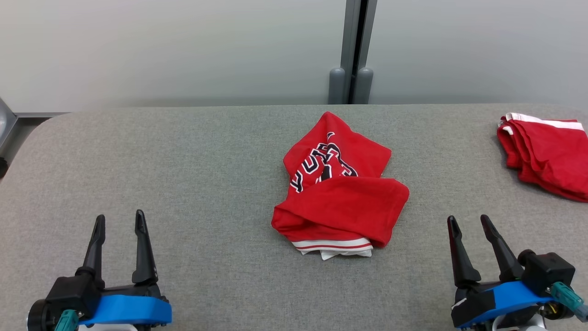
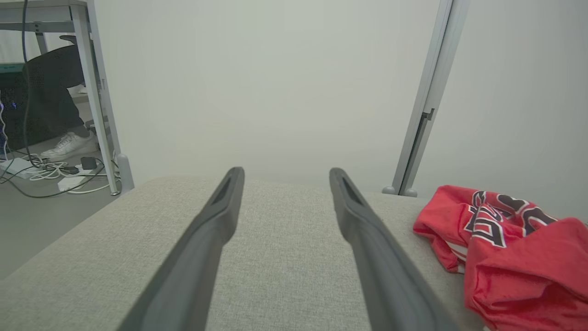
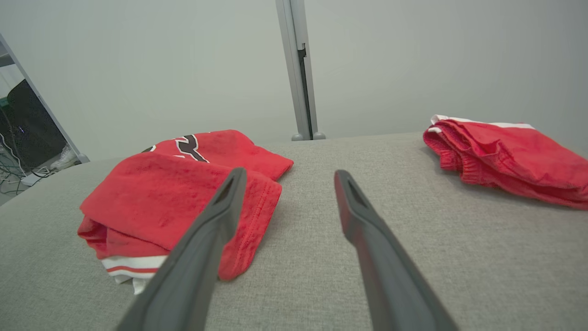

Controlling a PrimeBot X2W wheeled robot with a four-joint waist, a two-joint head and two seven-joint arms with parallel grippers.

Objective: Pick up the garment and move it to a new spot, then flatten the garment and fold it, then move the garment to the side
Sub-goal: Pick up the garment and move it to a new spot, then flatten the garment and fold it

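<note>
You have the crumpled red garment [image 1: 340,197] lying about midway between the left and right edges of the grey fabric-covered table [image 1: 183,161]. Its black-and-white lettering faces up on the far half, and a white-and-red striped hem pokes out on the side toward the near edge. Your left end effector [image 1: 119,215] sits by the near edge toward the left corner, fingers spread apart and empty, well apart from the garment. Your right end effector [image 1: 469,218] sits by the near edge toward the right, fingers likewise spread with nothing between them, near the garment's right side but clear of it. A second red garment [image 1: 546,156], folded with a white band, lies at the right edge toward the far corner, well apart from the first.
</note>
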